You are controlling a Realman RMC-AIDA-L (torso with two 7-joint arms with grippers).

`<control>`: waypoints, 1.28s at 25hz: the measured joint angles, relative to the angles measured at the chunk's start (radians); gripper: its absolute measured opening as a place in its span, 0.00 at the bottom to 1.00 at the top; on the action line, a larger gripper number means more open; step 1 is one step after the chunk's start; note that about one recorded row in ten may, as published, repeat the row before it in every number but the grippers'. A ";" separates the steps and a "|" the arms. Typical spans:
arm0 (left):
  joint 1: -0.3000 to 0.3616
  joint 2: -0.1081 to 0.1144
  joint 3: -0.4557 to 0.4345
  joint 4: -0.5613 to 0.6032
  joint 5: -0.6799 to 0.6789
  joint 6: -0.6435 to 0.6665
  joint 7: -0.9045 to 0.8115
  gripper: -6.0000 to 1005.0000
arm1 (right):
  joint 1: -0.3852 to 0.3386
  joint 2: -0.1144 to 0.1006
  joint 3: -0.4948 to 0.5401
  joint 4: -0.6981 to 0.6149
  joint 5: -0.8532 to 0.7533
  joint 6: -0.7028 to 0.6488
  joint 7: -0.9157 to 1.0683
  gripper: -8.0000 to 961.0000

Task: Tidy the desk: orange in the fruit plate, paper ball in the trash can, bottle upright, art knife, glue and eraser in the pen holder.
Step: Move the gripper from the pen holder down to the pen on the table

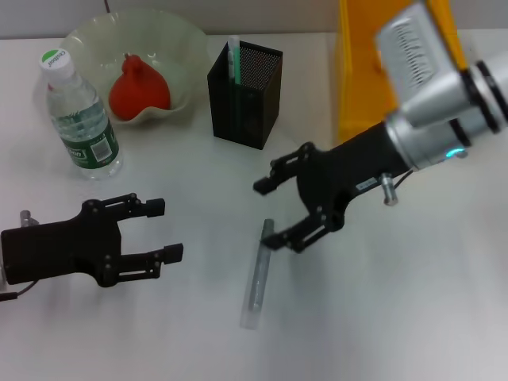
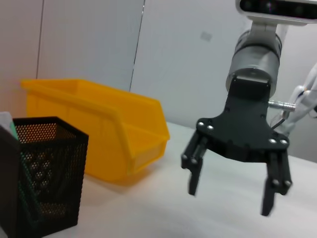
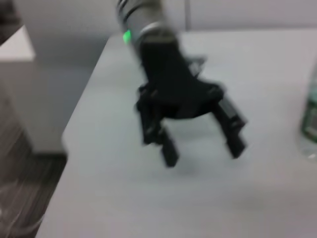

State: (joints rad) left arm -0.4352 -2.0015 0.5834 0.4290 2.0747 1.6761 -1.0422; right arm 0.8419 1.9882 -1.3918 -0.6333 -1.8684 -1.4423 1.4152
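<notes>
The right gripper [image 1: 274, 213] reaches in from two o'clock, its arm slanting down across the desk [image 1: 413, 302], fingers spread wide and empty. Its lower fingertip hangs just beside the top end of the art knife [image 1: 257, 278], though contact cannot be judged. The knife lies flat near the desk's middle, its long axis running from twelve to six o'clock, tilted slightly toward seven. The left gripper [image 1: 163, 230] rests at nine o'clock, pointing toward three, jaws apart, holding nothing. At twelve o'clock stands the pen holder [image 1: 244, 92]; the bottle [image 1: 79, 115] stands upright at ten.
</notes>
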 joint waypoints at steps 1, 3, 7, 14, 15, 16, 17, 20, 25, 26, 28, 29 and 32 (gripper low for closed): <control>-0.002 0.002 0.001 0.006 0.005 0.000 -0.007 0.78 | 0.016 0.005 -0.002 -0.001 -0.027 -0.006 0.002 0.84; -0.007 0.006 0.003 0.029 0.015 0.000 -0.026 0.78 | 0.049 0.022 -0.005 -0.005 -0.084 -0.018 0.008 0.84; -0.014 0.006 0.004 0.045 0.026 0.004 -0.038 0.78 | 0.119 0.069 0.002 -0.007 -0.189 -0.014 0.019 0.84; -0.037 0.005 0.006 0.075 0.083 0.014 -0.092 0.78 | 0.218 0.097 -0.063 -0.001 -0.272 -0.012 0.015 0.84; -0.037 0.006 0.006 0.076 0.083 0.015 -0.095 0.78 | 0.226 0.097 -0.075 -0.001 -0.274 -0.012 0.014 0.84; -0.037 0.009 0.006 0.077 0.085 0.017 -0.100 0.78 | 0.236 0.097 -0.100 -0.002 -0.275 -0.011 0.014 0.84; -0.037 0.010 0.006 0.077 0.085 0.018 -0.100 0.78 | 0.244 0.097 -0.120 -0.005 -0.277 -0.010 0.014 0.84; -0.037 0.009 0.006 0.077 0.085 0.019 -0.100 0.78 | 0.265 0.097 -0.168 -0.012 -0.291 -0.005 0.010 0.83; -0.038 0.001 -0.002 0.077 0.082 0.011 -0.093 0.78 | 0.288 0.101 -0.254 -0.034 -0.299 0.001 -0.010 0.82; -0.038 0.000 -0.003 0.077 0.080 0.010 -0.092 0.78 | 0.289 0.102 -0.272 -0.043 -0.299 0.001 -0.012 0.81; -0.037 -0.002 -0.004 0.077 0.078 0.004 -0.090 0.78 | 0.289 0.103 -0.318 -0.059 -0.297 0.012 -0.015 0.81; -0.037 -0.002 -0.004 0.077 0.078 0.004 -0.090 0.78 | 0.289 0.104 -0.344 -0.065 -0.295 0.023 -0.015 0.81; -0.037 -0.010 -0.002 0.074 0.077 -0.017 -0.088 0.78 | 0.282 0.104 -0.432 -0.080 -0.278 0.078 -0.016 0.80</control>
State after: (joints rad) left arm -0.4724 -2.0119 0.5813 0.5027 2.1519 1.6587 -1.1305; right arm 1.1244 2.0922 -1.8240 -0.7129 -2.1461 -1.3646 1.3992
